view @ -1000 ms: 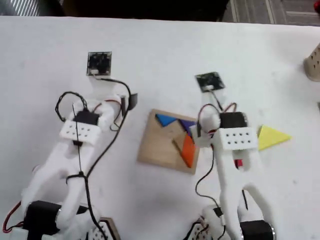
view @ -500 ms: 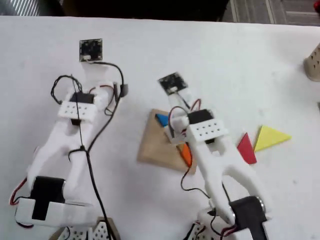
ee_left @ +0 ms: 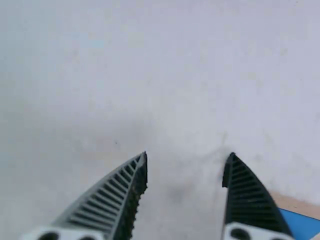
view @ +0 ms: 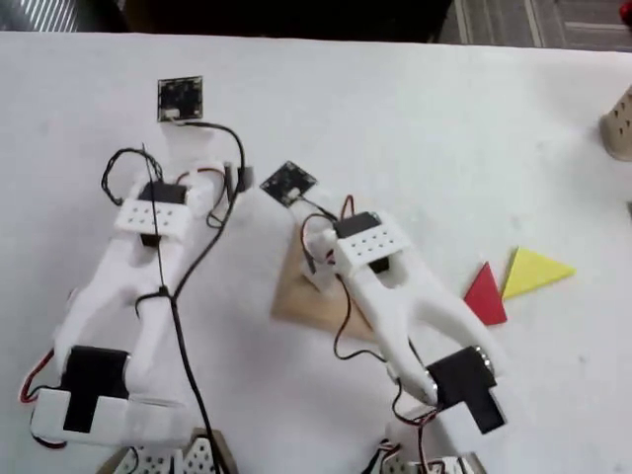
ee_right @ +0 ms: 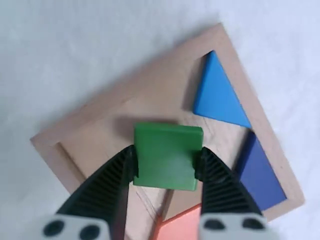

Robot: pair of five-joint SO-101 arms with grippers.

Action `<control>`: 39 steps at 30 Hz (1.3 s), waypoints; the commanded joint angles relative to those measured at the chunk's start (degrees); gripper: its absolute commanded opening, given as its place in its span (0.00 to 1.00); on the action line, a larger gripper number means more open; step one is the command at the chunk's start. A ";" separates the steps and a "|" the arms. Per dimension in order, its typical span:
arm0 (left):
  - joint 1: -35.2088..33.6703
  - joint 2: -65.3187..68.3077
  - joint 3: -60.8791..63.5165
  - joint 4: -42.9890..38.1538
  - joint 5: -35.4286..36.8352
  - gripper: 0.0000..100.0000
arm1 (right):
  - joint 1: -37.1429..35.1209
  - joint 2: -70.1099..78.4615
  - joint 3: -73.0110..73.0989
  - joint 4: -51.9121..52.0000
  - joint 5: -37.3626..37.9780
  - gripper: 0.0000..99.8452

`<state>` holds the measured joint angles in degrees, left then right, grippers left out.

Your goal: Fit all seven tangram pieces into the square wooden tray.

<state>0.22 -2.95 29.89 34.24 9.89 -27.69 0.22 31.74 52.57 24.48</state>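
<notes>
Claw on right [ee_right: 168,152], gripping green square [ee_right: 168,161], has swung over tray [ee_right: 90,137].

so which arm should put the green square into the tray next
Right. The right fingers grip the green square over the tray's bare floor; the left fingers hang open over bare table beside the tray, holding nothing.

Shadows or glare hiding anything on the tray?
Right wrist view: no glare; the green square throws a soft shadow on the tray floor, nothing hidden. High view: the right arm, not shadow, covers most of the tray. Left wrist view: faint shadow on the table.
</notes>
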 commanded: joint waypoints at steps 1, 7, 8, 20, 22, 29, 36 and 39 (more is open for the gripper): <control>-0.04 -0.48 -3.25 0.18 0.18 0.25 | -0.13 1.54 -5.80 2.86 1.05 0.18; 0.04 -0.48 -3.16 0.18 0.18 0.25 | -0.13 0.31 -9.41 10.07 0.97 0.21; 0.04 -0.48 -3.16 0.18 0.18 0.25 | -0.13 -0.75 -9.76 11.82 0.97 0.21; 2.68 -0.84 -1.41 0.35 0.18 0.25 | 18.42 -22.20 1.93 19.47 0.62 0.11; 4.09 -0.84 -0.70 0.35 0.18 0.25 | 21.49 -24.66 6.68 17.80 0.62 0.04; 6.46 -0.84 -0.53 0.62 0.18 0.12 | 38.02 -31.08 18.37 15.87 1.14 0.02; 10.15 -0.92 -0.70 5.36 0.18 0.02 | 45.93 -36.79 33.93 7.08 9.58 0.02; 14.90 -0.92 -1.67 12.22 0.26 0.02 | 49.89 -38.55 36.22 6.29 12.40 0.02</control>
<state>9.45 -2.95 29.98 39.34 9.89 18.73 -35.65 66.99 60.31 33.98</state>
